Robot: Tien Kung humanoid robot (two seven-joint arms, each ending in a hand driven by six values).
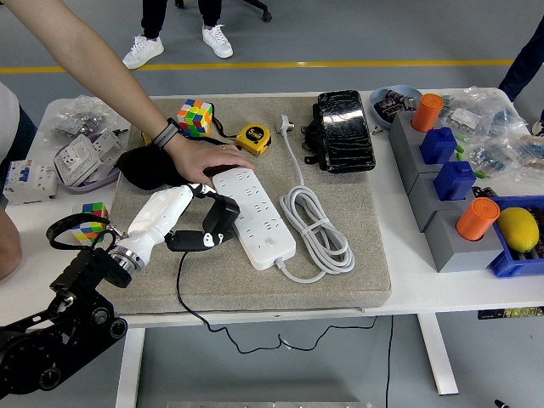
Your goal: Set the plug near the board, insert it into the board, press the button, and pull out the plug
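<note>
I see my left hand (174, 212) with its fingers (194, 240) grasping the black plug (219, 223), just beside the left edge of the white board (252, 216) on the grey mat (340, 280). A person's hand (202, 160) presses on the far end of the board.

My left hand (174, 217) grips the black plug (219, 223) just beside the white power strip (255, 217), which a person's hand (204, 161) steadies.
</note>
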